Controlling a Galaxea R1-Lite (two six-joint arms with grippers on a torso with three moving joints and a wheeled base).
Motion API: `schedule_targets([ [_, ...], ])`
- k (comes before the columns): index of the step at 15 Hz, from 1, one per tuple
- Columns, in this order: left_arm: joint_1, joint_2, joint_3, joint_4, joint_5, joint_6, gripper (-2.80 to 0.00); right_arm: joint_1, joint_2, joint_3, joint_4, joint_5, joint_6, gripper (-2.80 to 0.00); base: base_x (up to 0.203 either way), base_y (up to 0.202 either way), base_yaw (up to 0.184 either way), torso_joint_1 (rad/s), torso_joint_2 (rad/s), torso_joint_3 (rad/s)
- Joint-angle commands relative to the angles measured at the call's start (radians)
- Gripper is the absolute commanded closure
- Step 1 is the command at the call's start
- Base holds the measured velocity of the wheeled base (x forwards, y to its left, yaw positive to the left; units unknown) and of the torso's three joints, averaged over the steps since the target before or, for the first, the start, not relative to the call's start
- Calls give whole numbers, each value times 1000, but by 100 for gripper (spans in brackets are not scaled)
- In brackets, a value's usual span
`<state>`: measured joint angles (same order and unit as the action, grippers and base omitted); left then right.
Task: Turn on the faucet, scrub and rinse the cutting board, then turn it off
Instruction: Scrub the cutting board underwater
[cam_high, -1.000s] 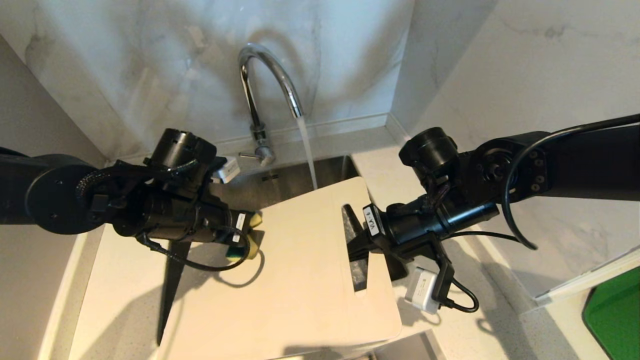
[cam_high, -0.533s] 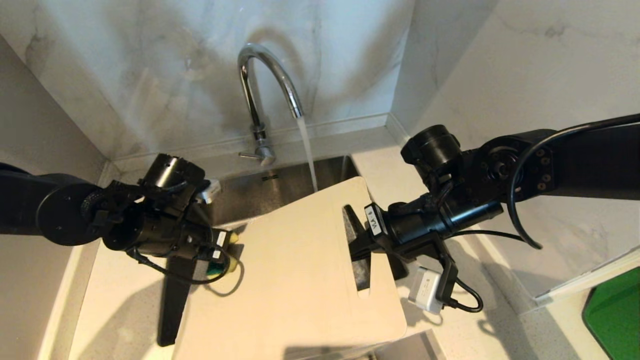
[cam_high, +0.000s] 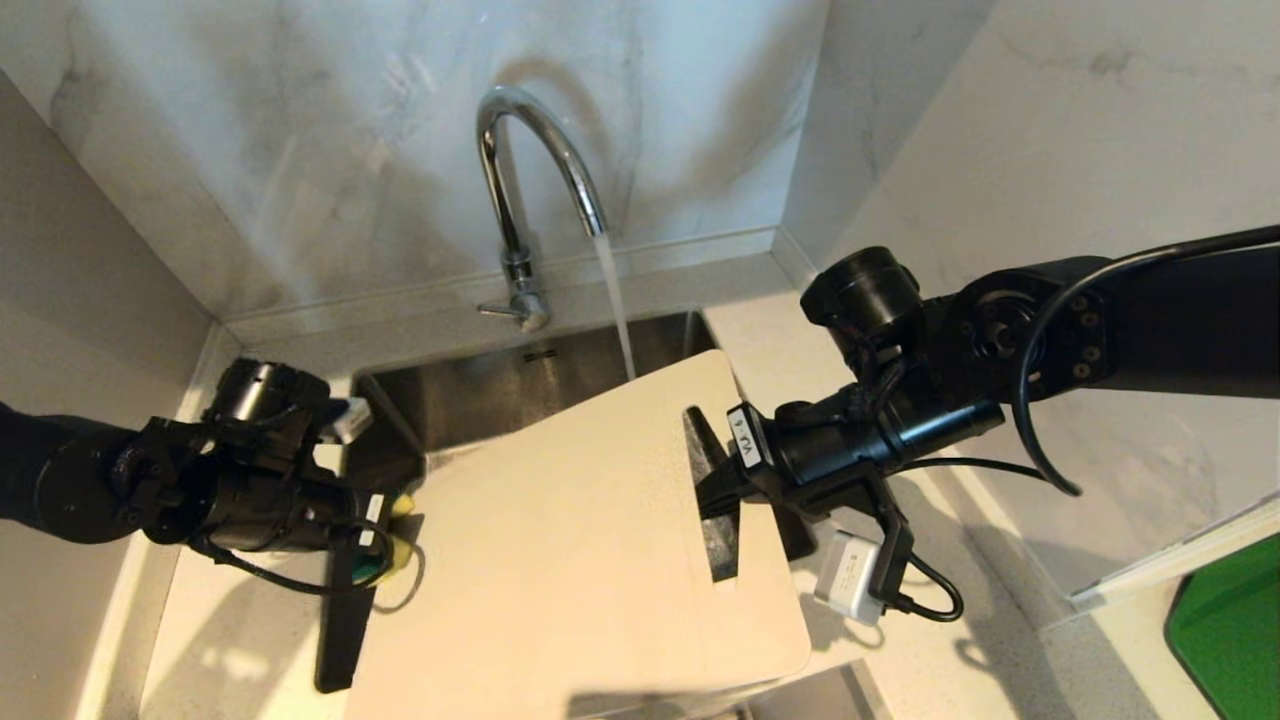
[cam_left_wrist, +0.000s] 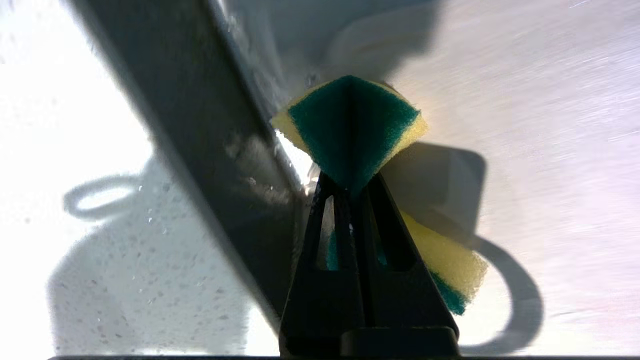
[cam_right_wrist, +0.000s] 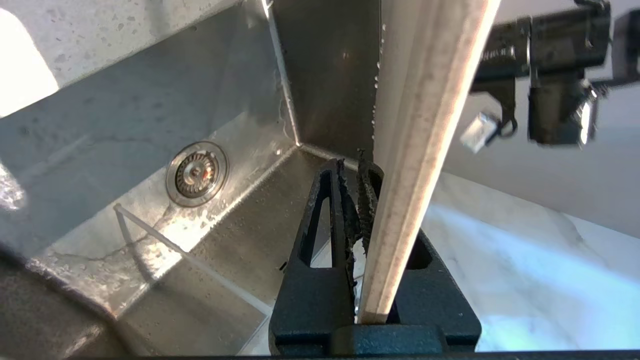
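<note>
I take the sink (cam_high: 560, 375) as my landmark; the faucet (cam_high: 530, 190) stands behind it against the marble wall and its stream falls into the sink behind the far edge of the cutting board (cam_high: 580, 560), which my right pincer (cam_high: 722, 487) holds tilted over the sink's near side, the raised far corner beside the water and the lower end toward me; that pincer is clamped on the board's thin edge beside the handle slot (cam_high: 712, 500), and the right wrist view shows the edge (cam_right_wrist: 415, 165) pinched between the black fingers with the drain below. My left pincer (cam_high: 385, 535) sits at the sink's left rim, over the table (cam_high: 230, 640), pressed together on a yellow and green sponge (cam_left_wrist: 352, 127); the sponge is folded in the grip, just beside the board's left edge, and I cannot tell whether it touches. I judge the board stiff and light, but wet plastic is slippery and it is broad, so a one-edged hold gives it leverage to swivel when I push with the sponge; the slot end looks the best place to keep hold, since the cut-out gives the fingers a lip. The sponge is soft and will squash, so I should press flat and gently, bringing it onto the upper face with short strokes toward the stream; the faucet's side lever (cam_high: 495, 311) must wait until the rinse looks done.
</note>
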<state>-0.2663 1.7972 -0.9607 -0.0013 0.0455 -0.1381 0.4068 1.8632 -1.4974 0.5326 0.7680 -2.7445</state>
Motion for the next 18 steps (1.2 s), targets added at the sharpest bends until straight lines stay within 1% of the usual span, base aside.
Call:
schedule_targets([
  [1,92,-25,53,-14,-58,24,0,0,-6,2,3,5,-16,0,0,0,0,0,0,0],
  [3,147,-72,48,-16,-105,42,0,0,-1,0,3,5,-16,0,0,0,0,0,0,0],
  [5,157,-133,-6,5,-118,43,0,0,-2,0,3,5,-16,0,0,0,0,0,0,0],
  [6,155,-154,-54,42,-121,42,0,0,-2,2,3,5,-16,0,0,0,0,0,0,0],
  [8,131,-188,-184,170,-125,31,0,0,1,-1,3,5,-16,0,0,0,0,0,0,0],
  [9,85,-210,-252,252,-126,8,0,0,1,-1,1,5,-16,0,0,0,0,0,0,0],
  [11,-87,-245,-320,371,-121,-33,0,0,1,0,-16,5,-16,0,0,0,0,0,0,0],
  [12,-187,-253,-338,408,-103,-46,0,0,1,-1,-17,5,-16,0,0,0,0,0,0,0],
  [13,-279,-252,-353,430,-60,-54,0,1,1,-1,-17,5,-16,0,0,0,0,0,0,0],
  [15,-421,-201,-399,454,55,-82,0,0,-1,0,-22,5,-16,0,0,0,0,0,0,0],
  [16,-459,-153,-439,460,85,-105,0,1,-2,3,-22,5,-16,0,0,0,0,0,0,0],
  [18,-497,-66,-506,465,105,-129,0,1,-4,2,-22,5,-16,0,0,0,0,0,0,0],
])
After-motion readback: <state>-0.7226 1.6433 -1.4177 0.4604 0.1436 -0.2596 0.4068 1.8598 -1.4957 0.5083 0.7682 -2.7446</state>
